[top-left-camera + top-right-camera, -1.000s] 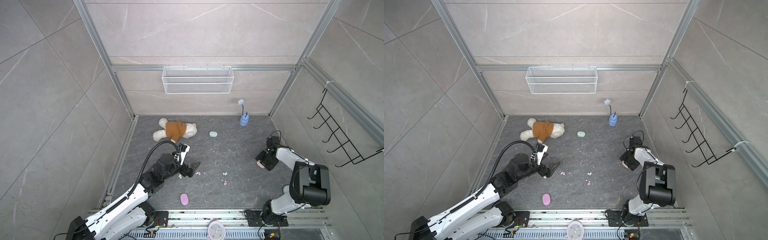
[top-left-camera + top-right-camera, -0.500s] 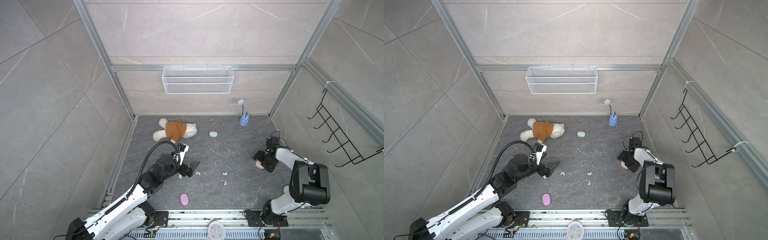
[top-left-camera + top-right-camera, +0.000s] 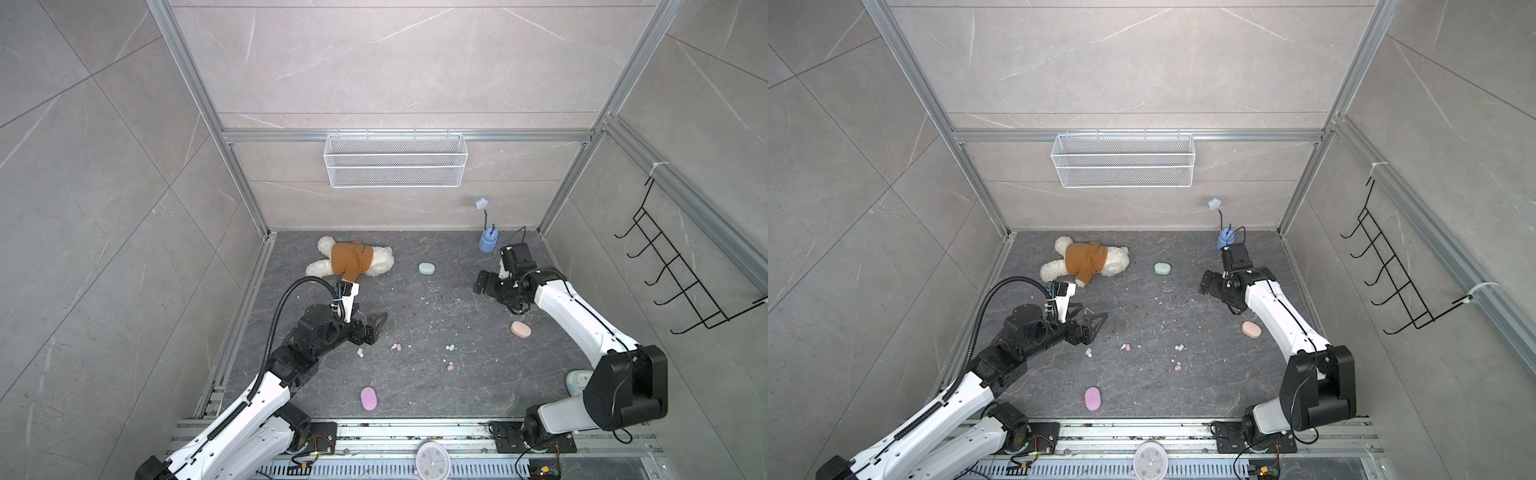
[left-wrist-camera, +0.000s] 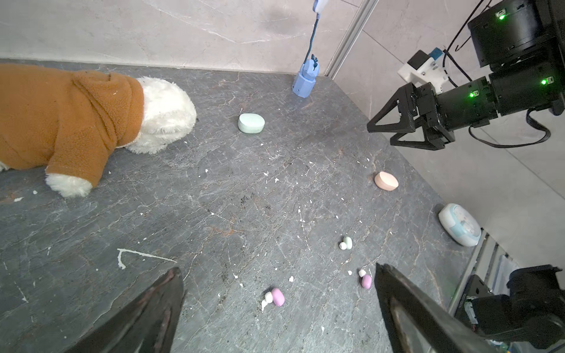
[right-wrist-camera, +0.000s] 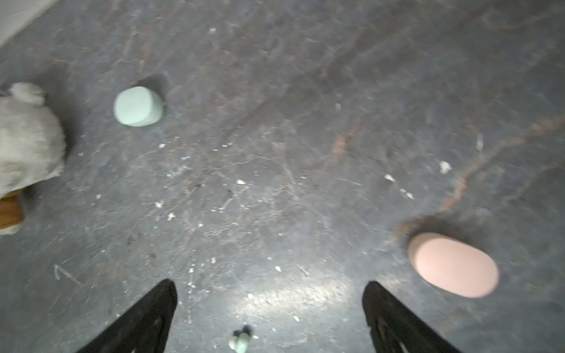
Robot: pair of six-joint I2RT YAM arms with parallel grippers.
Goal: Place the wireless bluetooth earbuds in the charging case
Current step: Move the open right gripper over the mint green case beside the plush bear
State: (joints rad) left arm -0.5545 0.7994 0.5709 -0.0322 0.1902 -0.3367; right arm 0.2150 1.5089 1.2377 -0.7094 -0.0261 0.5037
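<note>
Left gripper (image 4: 278, 270) hangs wide open and empty, a lilac earbud (image 4: 277, 296) on the floor (image 4: 214, 183) just ahead; right gripper (image 5: 270, 284) is spread too, holding nothing. I judge this the pickup step: next I reach the right gripper over to the mint case. Other earbuds (image 3: 449, 347), tiny pastel beans, lie scattered mid-floor near the closed-looking peach case (image 3: 520, 329).

Both arms are white-shelled links between bulky black joints: the left arm (image 3: 253, 409), based at seven o'clock in both top views, carries a ribbed black hose (image 3: 299, 281), the right arm (image 3: 569, 307), at five o'clock, a thin black cable (image 3: 586, 309). The left tool (image 3: 376, 328) and right tool (image 4: 380, 136) have black skeletal triangular fingers (image 4: 143, 324) (a white camera bracket (image 3: 348, 297) sits behind each), and green lights (image 4: 471, 95) glow on the right wrist's housings.
</note>
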